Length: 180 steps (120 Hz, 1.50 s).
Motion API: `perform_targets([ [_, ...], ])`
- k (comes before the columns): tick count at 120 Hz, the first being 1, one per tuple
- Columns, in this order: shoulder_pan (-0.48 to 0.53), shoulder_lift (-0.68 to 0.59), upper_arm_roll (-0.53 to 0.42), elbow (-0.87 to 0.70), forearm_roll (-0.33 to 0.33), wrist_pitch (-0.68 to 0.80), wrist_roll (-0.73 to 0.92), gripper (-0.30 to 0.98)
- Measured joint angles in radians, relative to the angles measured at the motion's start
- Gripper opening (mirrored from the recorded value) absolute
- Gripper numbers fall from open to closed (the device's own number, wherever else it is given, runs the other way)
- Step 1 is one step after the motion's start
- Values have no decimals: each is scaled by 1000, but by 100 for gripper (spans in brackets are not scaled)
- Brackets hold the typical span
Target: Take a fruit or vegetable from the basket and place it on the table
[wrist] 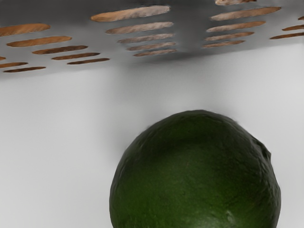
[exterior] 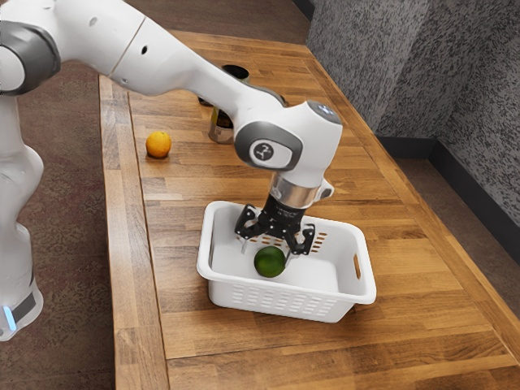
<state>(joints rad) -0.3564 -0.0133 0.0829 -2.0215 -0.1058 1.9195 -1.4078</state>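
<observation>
My gripper (exterior: 267, 249) is open inside the white basket (exterior: 367, 286), its two fingers spread apart just above a round, dark green fruit or vegetable (exterior: 270, 262). That green item rests on the basket floor. In the wrist view the same green item (wrist: 195, 175) looms large and close under the hand, with the basket's slotted wall (wrist: 190, 40) beyond it.
An orange (exterior: 158, 145) sits on the wooden table (exterior: 422, 325), outside the basket toward the exterior view's upper left. Behind the arm stand a can (exterior: 220, 128) and a dark container (exterior: 236, 71), both partly covered. The basket's raised walls surround my fingers.
</observation>
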Motion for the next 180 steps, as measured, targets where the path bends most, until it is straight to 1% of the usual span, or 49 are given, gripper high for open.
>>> perform_targets([
  [44, 37, 22, 0, 0, -28, 7, 49, 69],
  [87, 68, 38, -7, 1, -36, 43, 80, 69],
  [144, 5, 44, -9, 2, -41, 59, 103, 69],
  [180, 34, 67, -9, 1, -44, 76, 112, 69],
])
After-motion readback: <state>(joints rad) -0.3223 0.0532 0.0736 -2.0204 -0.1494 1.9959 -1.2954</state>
